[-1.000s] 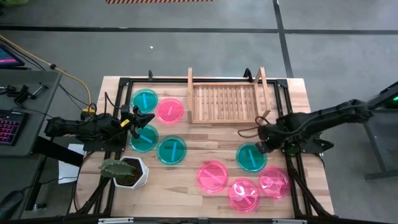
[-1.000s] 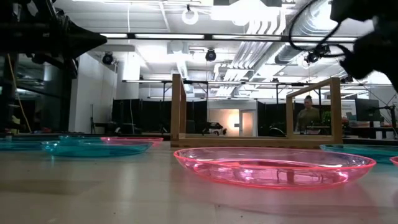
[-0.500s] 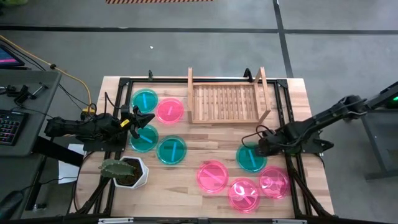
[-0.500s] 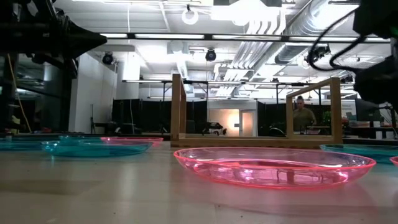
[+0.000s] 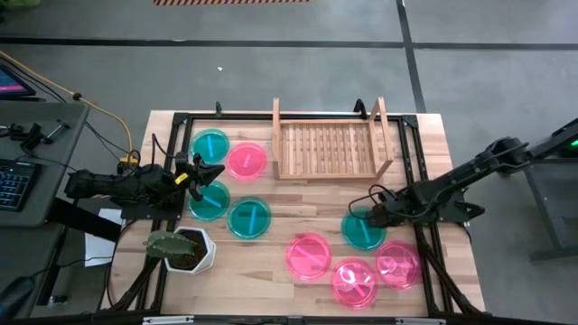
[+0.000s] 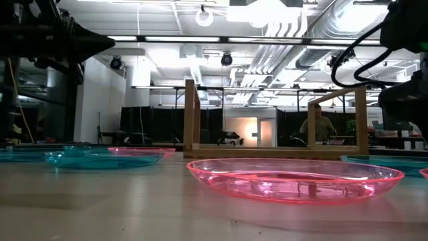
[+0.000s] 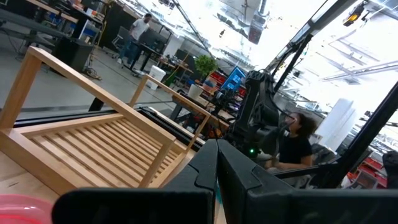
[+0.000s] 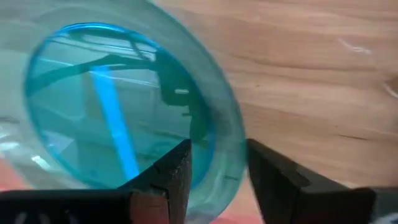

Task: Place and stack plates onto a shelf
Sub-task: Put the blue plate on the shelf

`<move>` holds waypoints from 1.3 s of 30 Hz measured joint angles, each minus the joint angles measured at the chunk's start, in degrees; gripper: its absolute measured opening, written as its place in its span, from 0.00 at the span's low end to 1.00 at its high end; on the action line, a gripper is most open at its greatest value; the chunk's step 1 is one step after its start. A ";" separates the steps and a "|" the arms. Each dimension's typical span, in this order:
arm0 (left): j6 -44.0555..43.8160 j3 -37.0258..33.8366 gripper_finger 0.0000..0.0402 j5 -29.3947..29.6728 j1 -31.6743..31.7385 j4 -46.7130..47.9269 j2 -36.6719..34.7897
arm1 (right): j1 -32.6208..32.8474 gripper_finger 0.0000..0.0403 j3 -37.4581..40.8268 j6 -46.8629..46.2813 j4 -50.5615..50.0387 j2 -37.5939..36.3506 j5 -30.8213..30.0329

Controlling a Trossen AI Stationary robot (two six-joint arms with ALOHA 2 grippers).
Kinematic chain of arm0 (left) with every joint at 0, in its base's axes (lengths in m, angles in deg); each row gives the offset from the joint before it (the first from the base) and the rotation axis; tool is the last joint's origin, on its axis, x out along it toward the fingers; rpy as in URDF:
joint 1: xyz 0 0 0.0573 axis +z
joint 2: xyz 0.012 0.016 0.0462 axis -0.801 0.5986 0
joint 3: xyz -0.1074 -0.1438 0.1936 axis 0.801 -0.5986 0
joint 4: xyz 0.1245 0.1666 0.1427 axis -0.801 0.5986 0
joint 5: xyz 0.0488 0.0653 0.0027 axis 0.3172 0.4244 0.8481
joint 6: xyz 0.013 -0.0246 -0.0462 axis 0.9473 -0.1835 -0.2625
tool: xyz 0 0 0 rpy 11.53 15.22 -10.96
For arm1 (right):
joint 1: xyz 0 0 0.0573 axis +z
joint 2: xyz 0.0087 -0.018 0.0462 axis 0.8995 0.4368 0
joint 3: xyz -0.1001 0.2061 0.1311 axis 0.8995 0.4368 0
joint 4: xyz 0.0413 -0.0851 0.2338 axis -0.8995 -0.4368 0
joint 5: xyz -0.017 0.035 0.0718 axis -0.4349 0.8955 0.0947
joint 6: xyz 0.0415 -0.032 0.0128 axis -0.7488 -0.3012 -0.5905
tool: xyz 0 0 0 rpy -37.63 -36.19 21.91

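Observation:
Four teal plates point(image 5: 210, 144) point(image 5: 209, 200) point(image 5: 248, 218) point(image 5: 364, 228) and four pink plates point(image 5: 247, 160) point(image 5: 309, 255) point(image 5: 353, 282) point(image 5: 397, 264) lie flat on the table. The wooden shelf point(image 5: 330, 149) stands at the far middle, with nothing on it. My right gripper point(image 5: 372, 215) is open and low at the right edge of the right teal plate point(image 8: 106, 106). One finger is over the plate's inside and one is outside its rim point(image 8: 227, 146). My left gripper point(image 5: 212, 171) is shut and hovers above the left plates. My right gripper slants down over the right teal plate's right rim point(image 8: 231, 134), which lies in the gap between its open fingers point(image 8: 177, 168). I cannot tell whether a finger touches the plate. The plate lies flat on the table.
A white hexagonal pot with a plant point(image 5: 185, 248) stands at the near left. A black frame point(image 5: 424, 244) runs along the table's sides. Bare wood point(image 5: 307, 199) lies between the shelf and the plates. A person point(image 6: 321, 127) stands in the room beyond.
My right gripper has gone down and a little toward the table's near-left, onto the right rim of the right teal plate. That plate has shifted slightly to the left; no other plate has moved.

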 joint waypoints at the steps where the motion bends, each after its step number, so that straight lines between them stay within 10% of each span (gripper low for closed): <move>1: 0.00 0.00 0.00 -0.01 0.00 0.00 0.00 | 0.00 0.33 -0.08 0.04 0.06 0.62 0.02; 12: -0.01 0.01 0.00 -0.01 0.00 0.00 0.00 | 0.07 0.02 -0.15 1.13 -0.10 1.69 -1.79; 39: 0.00 0.01 0.00 0.00 0.01 0.00 0.01 | -2.08 0.00 0.11 6.75 24.20 -13.09 -14.17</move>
